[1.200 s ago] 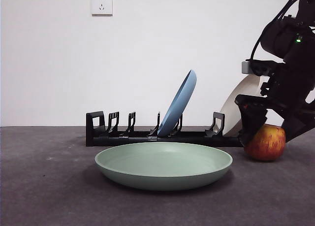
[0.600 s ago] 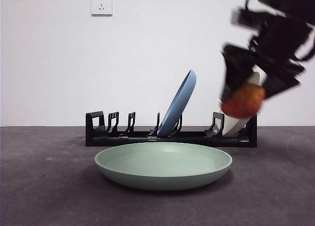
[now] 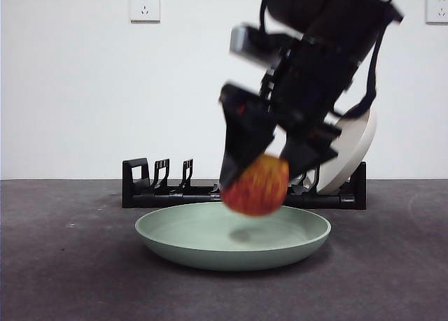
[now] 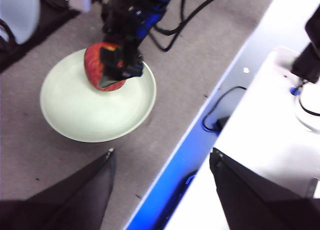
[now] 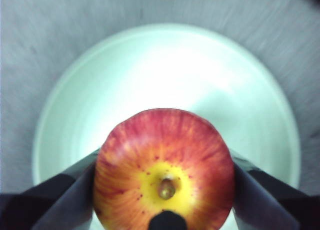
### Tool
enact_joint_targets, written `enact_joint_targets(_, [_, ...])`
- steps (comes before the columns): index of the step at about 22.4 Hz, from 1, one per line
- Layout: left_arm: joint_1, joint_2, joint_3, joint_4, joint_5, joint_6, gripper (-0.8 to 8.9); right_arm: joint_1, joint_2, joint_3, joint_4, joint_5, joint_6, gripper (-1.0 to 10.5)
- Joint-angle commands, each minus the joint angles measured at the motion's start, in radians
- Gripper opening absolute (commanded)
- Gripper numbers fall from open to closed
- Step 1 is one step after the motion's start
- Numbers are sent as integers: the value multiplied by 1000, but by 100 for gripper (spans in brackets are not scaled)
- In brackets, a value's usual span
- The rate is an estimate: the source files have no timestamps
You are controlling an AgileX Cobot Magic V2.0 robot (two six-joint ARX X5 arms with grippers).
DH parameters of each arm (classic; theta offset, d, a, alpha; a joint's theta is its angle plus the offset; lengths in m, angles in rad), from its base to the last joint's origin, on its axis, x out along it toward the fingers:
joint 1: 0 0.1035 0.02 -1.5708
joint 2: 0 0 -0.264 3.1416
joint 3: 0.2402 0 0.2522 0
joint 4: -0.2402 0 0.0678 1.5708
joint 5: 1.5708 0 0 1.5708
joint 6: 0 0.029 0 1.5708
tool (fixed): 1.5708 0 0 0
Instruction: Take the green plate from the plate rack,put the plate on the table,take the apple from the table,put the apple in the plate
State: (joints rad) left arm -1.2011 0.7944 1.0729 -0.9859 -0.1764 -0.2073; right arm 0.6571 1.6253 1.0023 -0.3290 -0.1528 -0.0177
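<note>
Front view: the right gripper (image 3: 260, 168) is seen clamped on the apple (image 3: 256, 184), which is held just above the green plate (image 3: 233, 235) and clear of its floor; a shadow is cast on the plate beneath it. The plate lies flat on the surface (image 3: 63, 265), in front of the plate rack (image 3: 150, 184). A beige plate (image 3: 353, 150) is left standing in the rack at the 3 o'clock end, partly hidden by the arm.

In the right wrist view the apple (image 5: 164, 171) is gripped on both sides by the black jaws, with the plate (image 5: 165, 79) directly under it. In the left wrist view the apple (image 4: 106, 67) is placed over the plate (image 4: 95, 109) toward its 12 o'clock rim, not over the centre. The left gripper (image 4: 161, 190) is held well away from the plate, jaws apart and empty.

Judged risks: motion blur suggests the arm is travelling quickly, so a release at this height could let the apple bounce or roll. Given the off-centre position and the shallow rim, it could run over the edge onto the surface. A hard descent could tip or slide the plate.
</note>
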Motion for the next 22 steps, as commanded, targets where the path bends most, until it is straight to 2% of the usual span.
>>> enact_joint_targets(1, [-3, 0, -4, -7, 19, -8, 314, 10, 45, 1, 15, 6, 13, -13])
enact_joint_targets(4, [-3, 0, -4, -14, 70, -7, 314, 17, 74, 1, 14, 35, 13, -12])
enact_joint_targets(7, [-3, 0, -4, -31, 131, -8, 314, 18, 82, 1, 12, 28, 13, 22])
enact_joint_targets(9, [-3, 0, -4, -40, 143, -7, 314, 18, 82, 1, 11, 28, 13, 133])
enact_joint_targets(13, [-3, 0, -4, -53, 158, -7, 314, 18, 82, 1, 11, 29, 33, 454])
enact_joint_targets(15, [-3, 0, -4, -59, 158, -7, 314, 18, 82, 1, 13, 29, 51, 545])
enact_joint_targets(22, [-3, 0, -4, -60, 158, -7, 314, 18, 63, 2, 18, 29, 53, 573])
